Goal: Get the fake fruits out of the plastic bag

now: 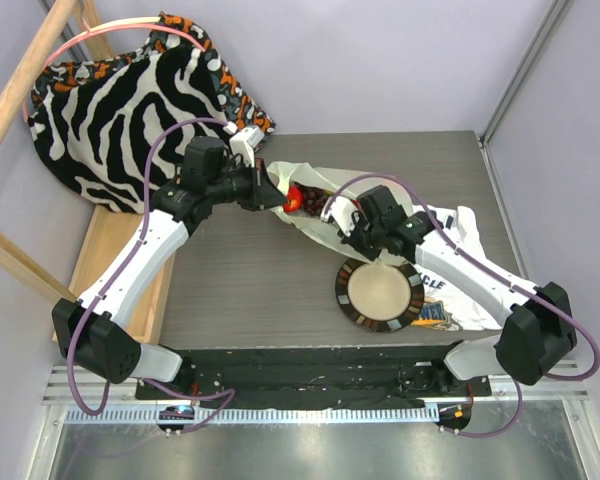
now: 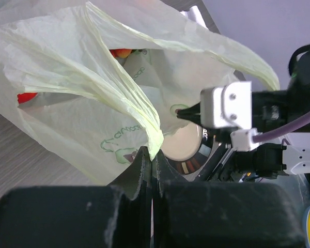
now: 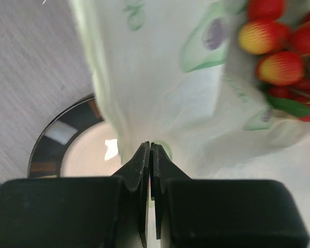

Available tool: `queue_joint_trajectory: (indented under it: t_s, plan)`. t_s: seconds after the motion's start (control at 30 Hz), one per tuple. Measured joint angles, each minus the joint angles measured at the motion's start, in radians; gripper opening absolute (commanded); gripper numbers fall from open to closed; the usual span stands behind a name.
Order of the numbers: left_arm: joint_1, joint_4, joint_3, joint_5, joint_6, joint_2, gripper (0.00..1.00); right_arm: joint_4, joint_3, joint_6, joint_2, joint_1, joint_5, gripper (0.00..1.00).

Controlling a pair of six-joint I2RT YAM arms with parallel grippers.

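Left gripper (image 2: 151, 155): jaws together, pinching a fold of the plastic bag (image 2: 67, 82). Right gripper (image 3: 149, 151): jaws together on another edge of the same bag. The bag spans between them at mid-table, just behind the plate (image 1: 380, 295). Fake fruits (image 3: 279, 46), red and yellow, are inside the bag. Grey table (image 1: 250, 290). White printed shirt (image 1: 465, 230) lies under the right arm. Zebra-striped cloth (image 1: 110, 110) is heaped far left, off the table.

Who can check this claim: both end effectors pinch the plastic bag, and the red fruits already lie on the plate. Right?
Wrong in one respect: the fake fruits lie inside the plastic bag, as the right wrist view shows; the plate is bare. The left end effector and right end effector do pinch the bag.
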State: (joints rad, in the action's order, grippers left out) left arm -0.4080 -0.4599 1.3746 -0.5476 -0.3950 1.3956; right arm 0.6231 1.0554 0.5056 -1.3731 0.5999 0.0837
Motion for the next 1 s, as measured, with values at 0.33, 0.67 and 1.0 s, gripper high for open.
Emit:
queue_joint_trajectory:
  t_s: [0.33, 0.67, 1.0]
  plan:
    - [0.0, 0.011, -0.001, -0.022, -0.019, 0.0, 0.0, -0.16, 0.184, 0.048, -0.144, -0.031, -0.155, 0.06]
    - [0.001, 0.025, -0.001, -0.037, -0.017, 0.0, 0.05, -0.187, 0.138, 0.097, -0.249, -0.031, -0.224, 0.39]
    - [0.003, 0.04, -0.012, -0.05, -0.018, 0.0, 0.17, -0.222, 0.366, 0.288, -0.459, -0.083, -0.383, 0.63]
